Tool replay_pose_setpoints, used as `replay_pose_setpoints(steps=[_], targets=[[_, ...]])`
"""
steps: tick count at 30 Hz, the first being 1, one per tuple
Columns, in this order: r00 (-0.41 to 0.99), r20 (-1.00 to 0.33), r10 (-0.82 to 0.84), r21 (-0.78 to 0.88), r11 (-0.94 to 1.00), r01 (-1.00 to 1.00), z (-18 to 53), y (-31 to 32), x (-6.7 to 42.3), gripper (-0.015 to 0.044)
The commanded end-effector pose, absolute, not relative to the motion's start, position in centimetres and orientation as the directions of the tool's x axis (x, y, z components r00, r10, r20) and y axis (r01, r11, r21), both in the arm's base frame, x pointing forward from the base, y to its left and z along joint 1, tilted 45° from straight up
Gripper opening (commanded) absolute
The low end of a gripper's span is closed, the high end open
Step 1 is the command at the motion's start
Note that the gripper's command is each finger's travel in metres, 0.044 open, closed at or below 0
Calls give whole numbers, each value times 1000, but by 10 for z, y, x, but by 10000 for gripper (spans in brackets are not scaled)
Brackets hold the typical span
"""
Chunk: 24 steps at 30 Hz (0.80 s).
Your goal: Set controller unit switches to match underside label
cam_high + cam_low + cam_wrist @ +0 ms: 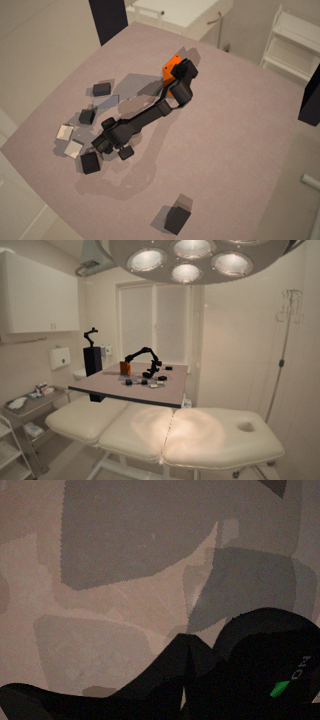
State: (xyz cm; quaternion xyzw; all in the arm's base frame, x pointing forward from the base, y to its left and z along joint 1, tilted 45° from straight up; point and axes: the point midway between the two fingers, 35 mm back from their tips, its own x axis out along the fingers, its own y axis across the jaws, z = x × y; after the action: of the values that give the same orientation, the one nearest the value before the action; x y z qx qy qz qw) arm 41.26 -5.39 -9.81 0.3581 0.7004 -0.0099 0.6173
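Fingers [99, 147] fully closed, gripping nothing.
Low over bench [219, 129]; dark block [89, 162] just at my seven o'clock, pale tile [73, 149] at nine.

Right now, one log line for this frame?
tool: shut, holds nothing | position: low over bench, beside dark grey box | wrist view: green mark on dark round part | controller unit: not identified

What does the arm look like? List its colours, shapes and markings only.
The arm is matte black all over, built from chunky rounded links with cylindrical joints. It rises from an orange base block with small dark dots. The black gripper shows a small green mark and pale lettering in the wrist view. No loose cables show.
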Motion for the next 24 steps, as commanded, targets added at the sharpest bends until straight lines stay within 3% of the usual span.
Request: replay_pose_setpoints(steps=[1, 24], targets=[[5, -874, 487, 416, 742, 526, -105, -59, 405, 0], [4, -874, 486, 416, 742, 526, -111, -65, 401, 0]])
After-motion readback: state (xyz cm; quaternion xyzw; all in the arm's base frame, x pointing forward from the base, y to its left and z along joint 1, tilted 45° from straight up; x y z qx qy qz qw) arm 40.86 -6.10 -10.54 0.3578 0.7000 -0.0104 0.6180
